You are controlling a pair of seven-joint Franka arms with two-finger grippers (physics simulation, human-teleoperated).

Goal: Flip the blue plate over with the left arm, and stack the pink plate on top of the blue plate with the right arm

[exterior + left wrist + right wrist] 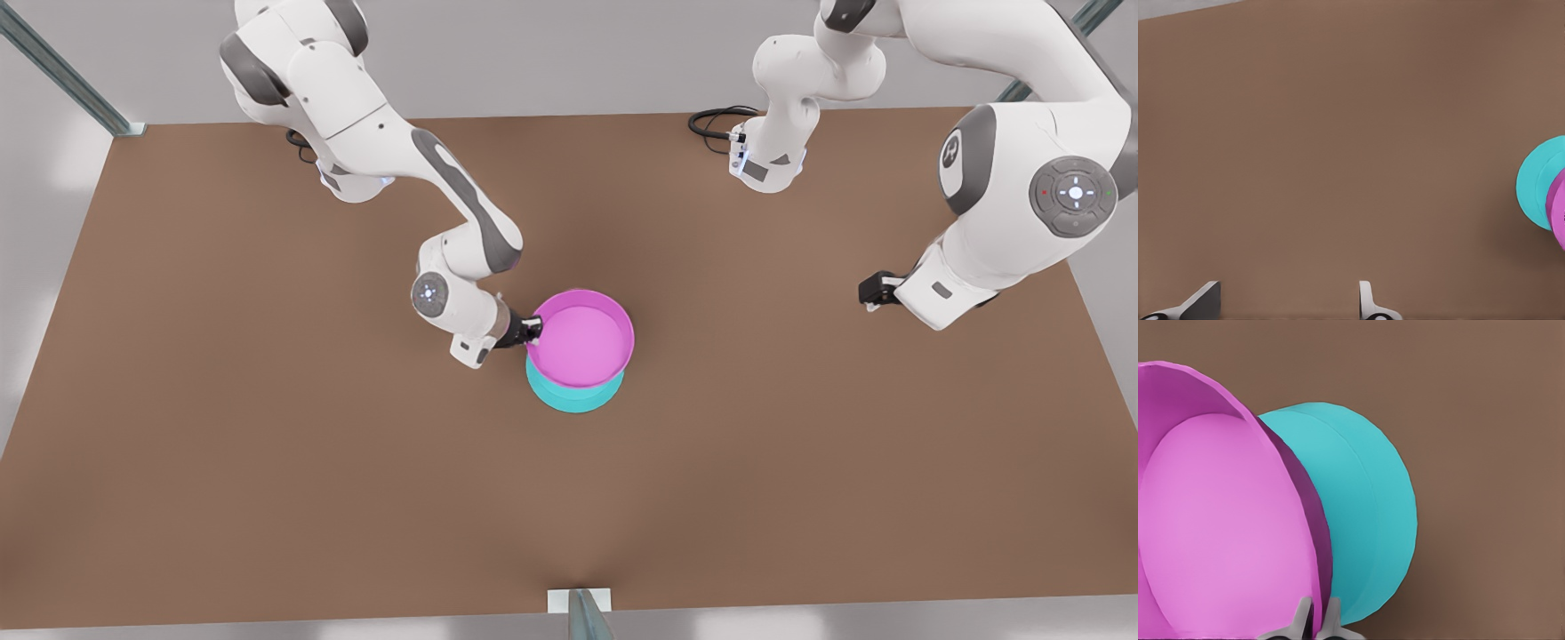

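The pink plate (582, 342), round with a low rim, sits over the blue plate (569, 398) mid-table (222, 444). The right gripper (533, 329) pinches its rim; the right wrist view shows the fingers (1300, 618) clamped there. The left gripper (1288, 303), well apart, has its fingers spread.

The pink plate (580, 342) sits above the blue plate (573, 398).

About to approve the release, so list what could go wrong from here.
The right end effector pinches only the rim of the pink plate, so it may slip or tilt. The pink plate sits off-centre over the blue plate, so it may land askew. The left end effector waits open and apart.
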